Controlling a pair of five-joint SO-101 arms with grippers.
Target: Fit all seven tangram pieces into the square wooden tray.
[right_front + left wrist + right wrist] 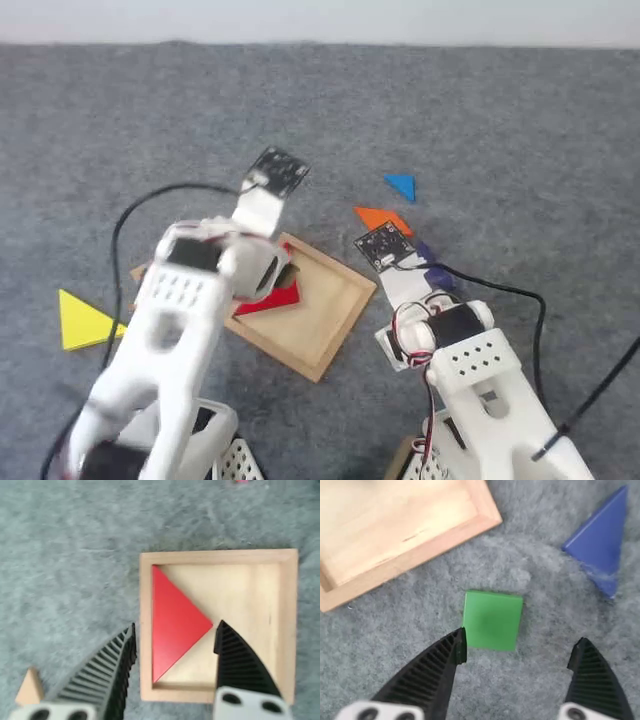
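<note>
While your left gripper (176,627) hangs partly open and empty above the wooden tray (145,605), its jaws straddle the red triangle (175,622), which lies flat along one tray wall with bare wood beside it. Your right gripper (522,637), fully open and also empty, faces the green square (492,620) on carpet just outside the tray's corner, a blue triangle (602,545) beyond. From above, your arms hide part of the tray.
</note>
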